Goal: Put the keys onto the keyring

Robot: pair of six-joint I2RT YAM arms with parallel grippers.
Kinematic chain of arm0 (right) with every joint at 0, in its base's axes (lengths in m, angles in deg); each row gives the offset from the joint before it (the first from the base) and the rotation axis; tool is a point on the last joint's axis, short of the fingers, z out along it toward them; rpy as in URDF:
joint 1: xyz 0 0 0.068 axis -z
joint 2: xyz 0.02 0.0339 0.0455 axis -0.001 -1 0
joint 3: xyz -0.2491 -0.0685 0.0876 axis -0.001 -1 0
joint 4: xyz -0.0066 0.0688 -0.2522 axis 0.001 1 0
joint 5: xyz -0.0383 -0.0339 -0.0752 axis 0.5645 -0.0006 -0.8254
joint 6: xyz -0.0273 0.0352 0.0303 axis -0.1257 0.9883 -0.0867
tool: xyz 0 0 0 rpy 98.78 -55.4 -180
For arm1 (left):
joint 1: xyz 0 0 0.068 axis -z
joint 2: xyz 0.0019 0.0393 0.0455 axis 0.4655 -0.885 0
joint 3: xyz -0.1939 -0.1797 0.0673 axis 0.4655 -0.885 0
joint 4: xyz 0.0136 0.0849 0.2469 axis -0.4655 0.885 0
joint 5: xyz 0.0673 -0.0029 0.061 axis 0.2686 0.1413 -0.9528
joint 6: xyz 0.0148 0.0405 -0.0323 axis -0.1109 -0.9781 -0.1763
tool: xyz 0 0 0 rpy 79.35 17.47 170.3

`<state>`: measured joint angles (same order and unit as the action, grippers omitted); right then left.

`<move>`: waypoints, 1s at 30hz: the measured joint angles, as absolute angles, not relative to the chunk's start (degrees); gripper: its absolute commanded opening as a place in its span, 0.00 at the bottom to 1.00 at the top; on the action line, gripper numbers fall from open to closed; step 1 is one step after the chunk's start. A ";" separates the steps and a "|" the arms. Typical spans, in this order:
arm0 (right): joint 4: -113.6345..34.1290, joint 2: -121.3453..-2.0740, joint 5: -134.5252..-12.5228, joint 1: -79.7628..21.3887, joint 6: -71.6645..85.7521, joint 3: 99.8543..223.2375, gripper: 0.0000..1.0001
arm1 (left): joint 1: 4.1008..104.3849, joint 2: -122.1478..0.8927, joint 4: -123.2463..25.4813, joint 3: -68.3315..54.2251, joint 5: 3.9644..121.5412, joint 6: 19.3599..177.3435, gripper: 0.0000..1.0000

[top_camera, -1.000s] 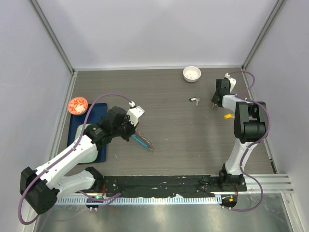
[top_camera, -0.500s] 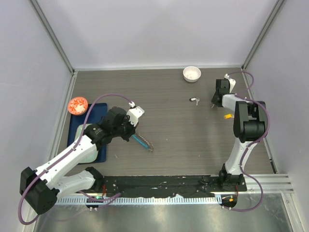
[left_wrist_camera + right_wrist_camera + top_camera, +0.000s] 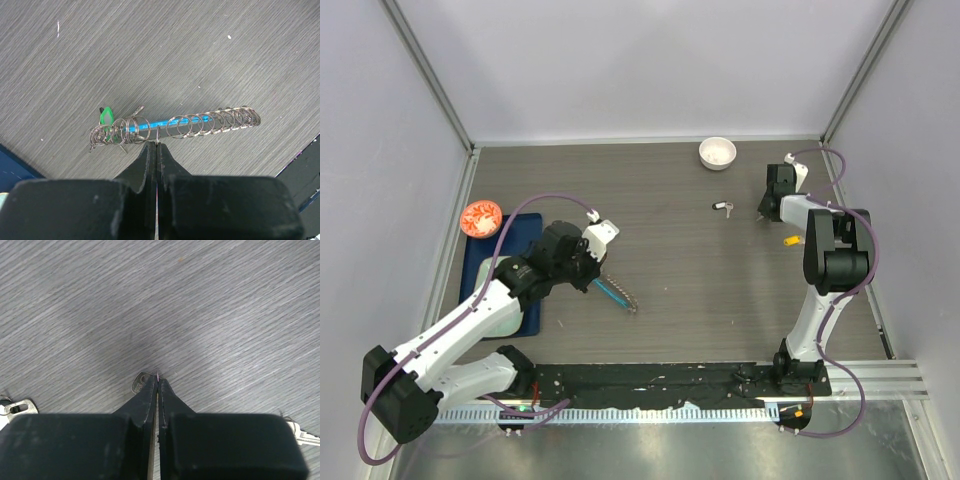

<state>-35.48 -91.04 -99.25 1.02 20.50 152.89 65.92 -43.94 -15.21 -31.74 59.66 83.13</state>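
Found left hand (image 3: 156,144) pinched shut on keyring (image 3: 175,125), well above table (image 3: 225,50). Found right hand (image 3: 157,376) closed on key (image 3: 140,383) at its rim only (thin purchase). Judged slip or twist likely on lifting, spoiling threading.

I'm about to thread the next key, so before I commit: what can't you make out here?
Right wrist: the silver key is mostly hidden under the right gripper; pinched or merely underneath, unclear.
Right wrist: the left-edge key and right-edge key are cut off by the frame.
Left wrist: the left gripper covers where it pinches the keyring.
Top: what already hangs on the keyring is too small to see.
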 measured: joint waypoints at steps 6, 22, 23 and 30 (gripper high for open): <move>-35.44 -90.89 -99.12 1.02 20.28 152.78 0.01 | 65.92 -43.94 -15.23 -31.74 59.68 83.13 0.00; -33.15 -73.42 -95.30 -19.61 8.94 144.50 0.01 | 65.92 -39.11 -16.85 -34.21 64.01 78.91 0.00; -33.30 -72.24 -94.75 -21.10 8.20 143.91 0.01 | 65.92 -38.74 -17.06 -34.45 64.36 78.43 0.00; -38.48 -58.21 -87.14 -33.84 -0.55 134.66 0.02 | 65.92 -37.80 -18.27 -35.17 67.62 74.00 0.00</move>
